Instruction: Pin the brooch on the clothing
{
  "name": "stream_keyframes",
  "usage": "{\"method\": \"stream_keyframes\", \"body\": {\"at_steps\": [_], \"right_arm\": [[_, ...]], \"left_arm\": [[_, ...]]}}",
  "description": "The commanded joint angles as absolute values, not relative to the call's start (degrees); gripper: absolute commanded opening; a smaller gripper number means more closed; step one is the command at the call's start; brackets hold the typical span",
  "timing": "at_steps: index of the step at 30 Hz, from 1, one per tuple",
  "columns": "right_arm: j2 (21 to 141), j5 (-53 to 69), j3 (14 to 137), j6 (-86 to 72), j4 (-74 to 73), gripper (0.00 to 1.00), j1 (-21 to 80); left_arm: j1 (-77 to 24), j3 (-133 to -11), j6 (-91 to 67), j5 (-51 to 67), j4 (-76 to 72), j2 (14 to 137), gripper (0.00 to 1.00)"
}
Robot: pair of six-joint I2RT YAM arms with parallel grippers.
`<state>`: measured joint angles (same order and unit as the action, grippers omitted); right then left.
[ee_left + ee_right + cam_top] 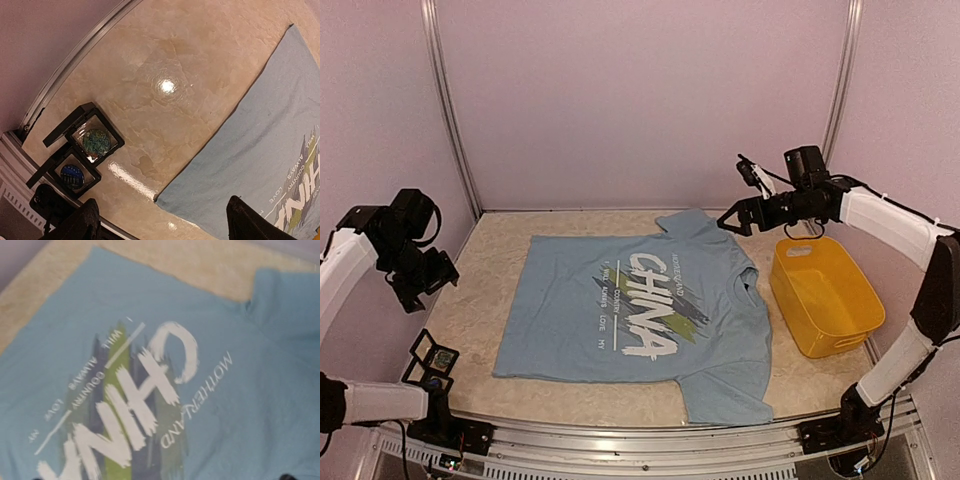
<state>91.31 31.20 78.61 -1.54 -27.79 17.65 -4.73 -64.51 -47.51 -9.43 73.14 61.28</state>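
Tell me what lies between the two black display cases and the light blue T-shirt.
Nothing: only bare beige tabletop separates the display cases from the T-shirt, as the left wrist view shows.

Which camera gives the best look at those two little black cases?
The left wrist view: both black display cases sit open, round items visible inside. The top view shows them tiny by the left arm's base; the right wrist view shows only the T-shirt.
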Motion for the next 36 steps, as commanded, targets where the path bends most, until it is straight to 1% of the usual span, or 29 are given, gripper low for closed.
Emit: {"method": "stream_keyframes", "body": {"at_steps": [1,4,6,10,13,18,23,26,29,33,36], "right_arm": [[85.9,33.3,75.9,0.3,-29.2,0.99,17.2],[86.0,34.0,76.3,0.2,-29.9,1.0,17.6],[85.5,33.6,76.6,0.2,-29.8,0.99,18.1],[85.8,35.2,77.0,-2.9,-28.1,1.0,19.6],[86.8,37.4,78.3,-5.7,-28.1,0.99,20.8],[87.2,38.2,78.9,-8.6,-28.2,0.98,21.6],[88.9,35.7,81.4,-8.5,-32.4,0.96,21.9],[89.0,34.6,81.8,-9.1,-35.5,0.94,21.9],[88.4,33.3,82.4,-9.7,-39.5,0.92,22.2],[88.0,32.7,83.1,-9.4,-42.6,0.91,23.2],[88.4,31.8,84.0,-9.9,-44.4,0.9,24.2]], "left_arm": [[-3.5,-68.3,-40.3,-11.3,78.3,64.5,0.84],[-2.2,-68.4,-35.5,-10.2,78.4,67.8,0.83],[-0.7,-68.6,-34.1,-11.1,78.4,69.6,0.86],[3.2,-69.0,-38.1,-20.3,78.2,72.7,0.89],[6.7,-68.4,-41.9,-20.4,78.2,74.8,0.9],[12.1,-70.5,-51.6,-15.0,74.4,73.2,0.9],[12.3,-72.0,-67.5,-11.8,72.3,70.4,0.9],[12.3,-68.7,-79.0,-11.6,72.5,67.3,0.9],[12.3,-64.4,-92.0,-11.1,76.4,63.5,0.88],[12.3,-59.9,-101.5,-13.0,76.5,59.4,0.89],[12.4,-57.7,-104.5,-13.6,74.3,58.5,0.91]]}}
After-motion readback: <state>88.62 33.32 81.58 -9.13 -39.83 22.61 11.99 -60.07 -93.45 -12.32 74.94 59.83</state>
